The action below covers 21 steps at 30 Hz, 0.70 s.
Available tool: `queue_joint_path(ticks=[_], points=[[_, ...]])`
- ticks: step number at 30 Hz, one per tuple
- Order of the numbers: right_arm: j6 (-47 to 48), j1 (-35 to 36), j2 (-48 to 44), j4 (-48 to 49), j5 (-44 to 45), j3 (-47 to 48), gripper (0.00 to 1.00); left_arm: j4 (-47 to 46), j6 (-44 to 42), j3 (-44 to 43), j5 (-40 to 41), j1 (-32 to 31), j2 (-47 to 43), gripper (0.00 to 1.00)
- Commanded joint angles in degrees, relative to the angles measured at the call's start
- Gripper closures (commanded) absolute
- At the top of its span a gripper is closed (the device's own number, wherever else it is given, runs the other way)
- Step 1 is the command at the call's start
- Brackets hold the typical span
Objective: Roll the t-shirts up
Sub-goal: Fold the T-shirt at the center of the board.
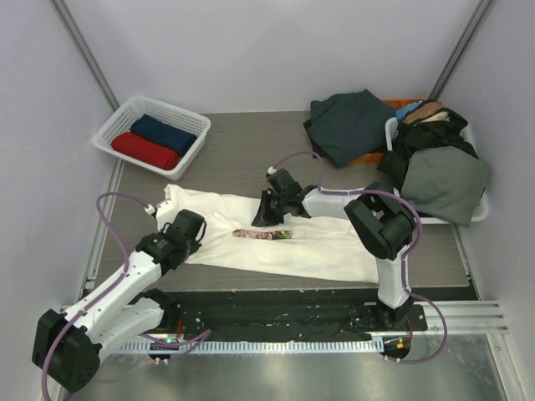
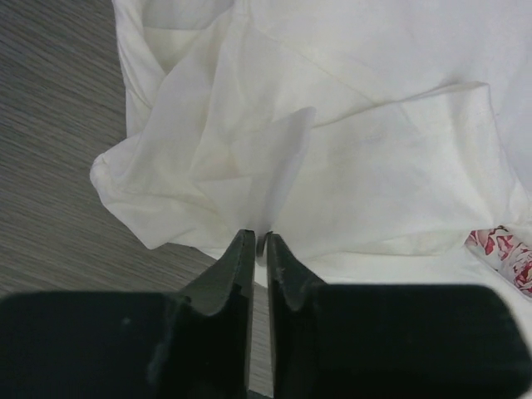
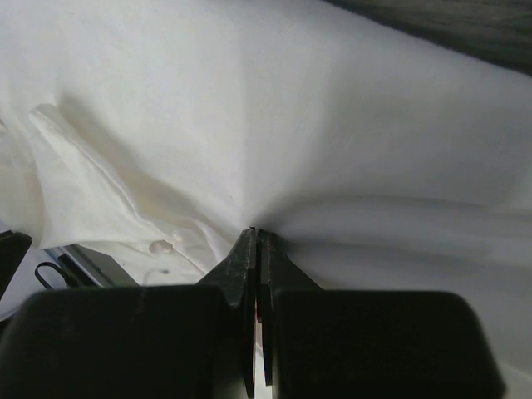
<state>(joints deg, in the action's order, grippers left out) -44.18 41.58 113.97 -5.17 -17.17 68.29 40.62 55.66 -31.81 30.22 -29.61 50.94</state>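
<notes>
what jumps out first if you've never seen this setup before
The cream-white t-shirt sprawls across the middle of the table, with the left gripper slightly open above it and the right gripper pinched shut on its fabric. At the far left a white basket holds a red roll and a navy roll, while a heap of dark clothes spills over a bin at the far right.

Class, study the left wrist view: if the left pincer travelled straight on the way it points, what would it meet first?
The cream-white t-shirt. The left pincer is slightly open above it, and more of the same crumpled fabric appears to lie directly beyond.
</notes>
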Motion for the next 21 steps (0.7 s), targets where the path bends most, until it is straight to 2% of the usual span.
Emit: queue_joint_path(ticks=[1, 4, 5, 8, 12, 13, 14, 16, 20, 21], points=[[-1.17, 0.96, -1.73, 2.88, -1.03, -2.02, 0.99, 0.60, 1.03, -1.23, 0.46, -0.10, -0.05, 0.67], [0.15, 1.04, -2.35, 1.31, -0.59, -0.36, 0.99, 2.44, 0.15, -3.24, 0.72, -0.01, -0.22, 0.47], [0.59, 0.96, -2.53, 0.61, 0.02, 0.26, 0.99, 3.14, -0.02, -3.78, 0.98, -0.01, -0.31, 0.44], [2.69, 1.04, -2.53, -1.95, 0.47, 3.59, 0.99, 2.01, -2.39, -5.88, 0.20, 0.69, -0.84, 0.42], [4.89, 1.04, -1.91, -2.56, -2.07, 7.90, 0.96, -1.42, -7.57, -8.87, -3.58, 5.86, 1.00, 0.43], [5.68, 0.96, -1.83, -2.48, -2.60, 9.13, 0.92, -1.94, -9.41, -9.49, -4.89, 8.83, 1.61, 0.44], [6.04, 1.04, -1.82, -2.04, -3.04, 9.66, 0.83, -3.43, -10.39, -10.10, -5.95, 10.34, 2.93, 0.45], [6.56, 1.04, -1.39, -0.64, -4.71, 10.71, 0.75, -4.67, -11.18, -11.42, -9.11, 13.76, 4.16, 0.48], [9.80, 1.04, 0.72, 2.70, -9.71, 12.83, 0.56, -10.80, -11.54, -12.39, -11.32, 16.50, 7.50, 0.50], [10.51, 1.04, 2.20, 2.80, -10.25, 13.61, 0.55, -11.87, -11.62, -12.92, -11.93, 17.03, 9.77, 0.50]])
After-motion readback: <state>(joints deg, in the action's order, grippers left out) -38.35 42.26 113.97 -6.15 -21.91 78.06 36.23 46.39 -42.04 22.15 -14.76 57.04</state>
